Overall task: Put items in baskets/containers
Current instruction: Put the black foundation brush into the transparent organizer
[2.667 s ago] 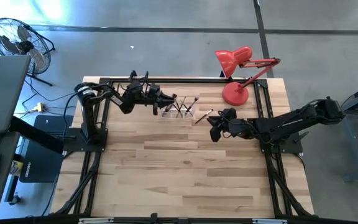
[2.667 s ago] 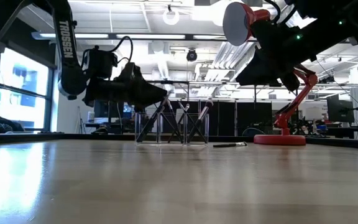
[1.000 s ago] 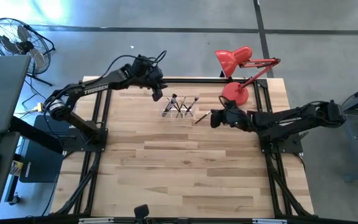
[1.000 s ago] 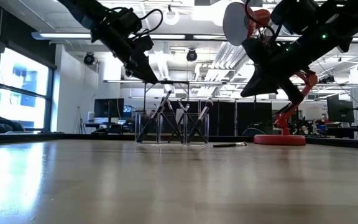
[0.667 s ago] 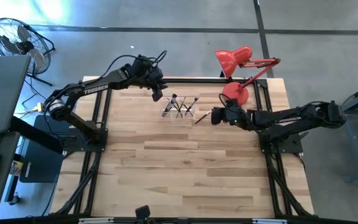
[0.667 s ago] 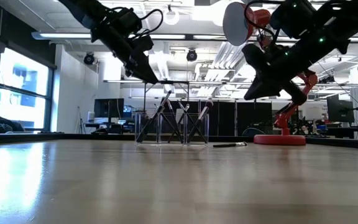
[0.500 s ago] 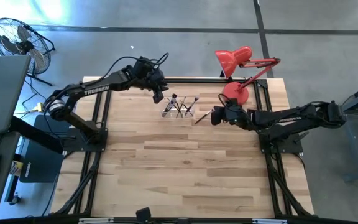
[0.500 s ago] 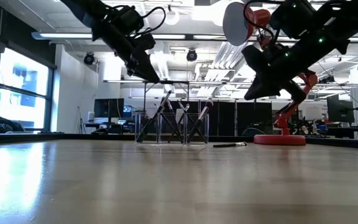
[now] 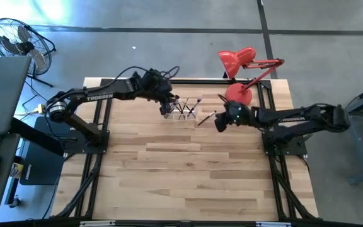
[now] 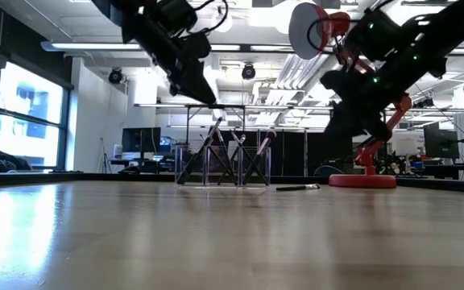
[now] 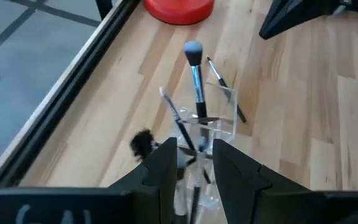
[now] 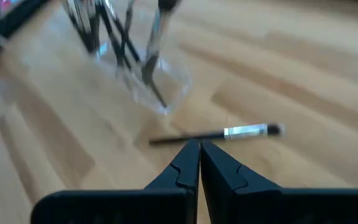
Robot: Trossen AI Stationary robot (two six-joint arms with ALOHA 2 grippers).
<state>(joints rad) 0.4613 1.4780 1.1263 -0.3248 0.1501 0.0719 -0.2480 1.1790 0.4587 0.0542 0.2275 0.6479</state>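
Loose brush (image 12: 219, 134) lies just beyond right fingers (image 12: 188, 163).

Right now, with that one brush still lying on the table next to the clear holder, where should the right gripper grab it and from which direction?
Probably mid-handle, from straight above. The loose brush lies flat on the wood, apart from the clear holder, with its dark handle long and bare and a silvery ferrule at one end. The right gripper, fingers together, would have to open across the handle's width.

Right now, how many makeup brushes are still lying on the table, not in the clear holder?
1. A single brush lies flat on the wood beside the clear holder, toward the red lamp, just ahead of the right gripper. The other brushes stand in the holder; none seems hidden.
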